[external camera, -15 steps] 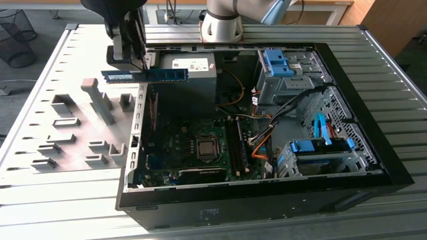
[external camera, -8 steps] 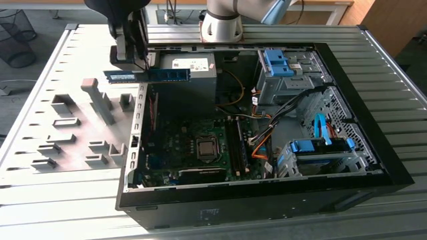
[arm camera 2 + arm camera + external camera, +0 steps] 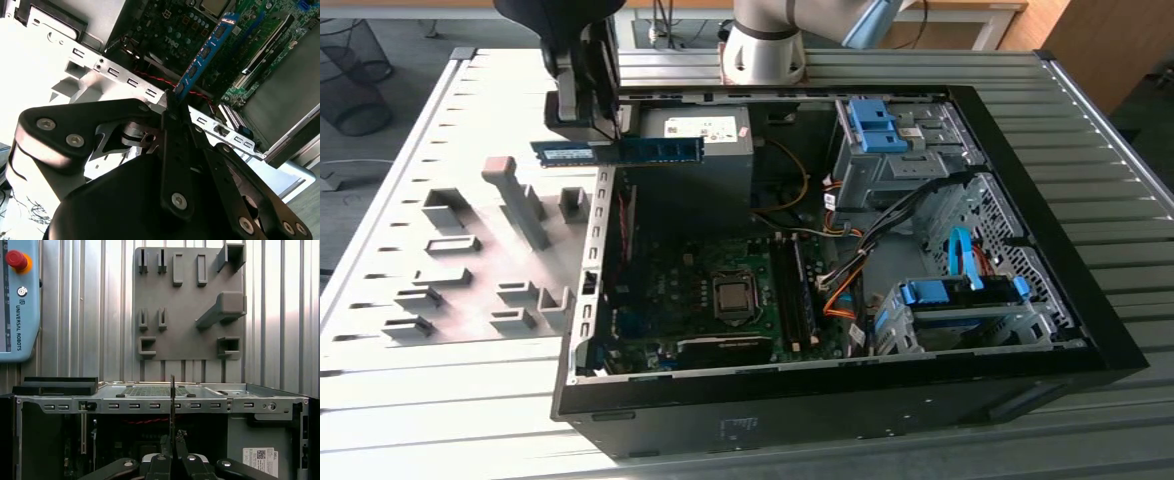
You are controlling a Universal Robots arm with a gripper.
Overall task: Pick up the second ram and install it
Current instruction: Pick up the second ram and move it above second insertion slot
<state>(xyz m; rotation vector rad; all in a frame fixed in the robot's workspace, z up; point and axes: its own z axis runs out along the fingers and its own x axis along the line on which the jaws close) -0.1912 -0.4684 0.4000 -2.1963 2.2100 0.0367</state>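
1. A grey fixture plate (image 3: 467, 215) with upright blocks lies on the ribbed tabletop (image 3: 440, 420), just beside the computer case (image 3: 854, 405) on the exterior view's left.
2. The gripper (image 3: 604, 140) hangs above the case's wall on that same side, near the far corner. Its fingers (image 3: 603, 115) are pinching the second ram (image 3: 654, 150) between its pale-labelled end and its row of chips.
3. The second ram is in the air, on edge with its long side level. The labelled end juts out past the case wall toward the plate. The other end reaches over the case interior, just in front of the grey power supply (image 3: 707, 130).
4. In the second wrist view, the ram (image 3: 205, 52) projects from the fingers (image 3: 172, 130) over the open case, clear of the board below. In the first wrist view it shows edge-on (image 3: 172, 400), rising from the gripper (image 3: 172, 452) across the case wall.
5. Inside the case, the motherboard (image 3: 667, 290) lies flat. The processor socket (image 3: 735, 297) sits near its middle and the long memory slots (image 3: 794, 285) lie just beside it, well apart from the held ram.
6. 2 blue drive brackets (image 3: 874, 125) (image 3: 961, 293) sit along the case's side at the exterior view's right.
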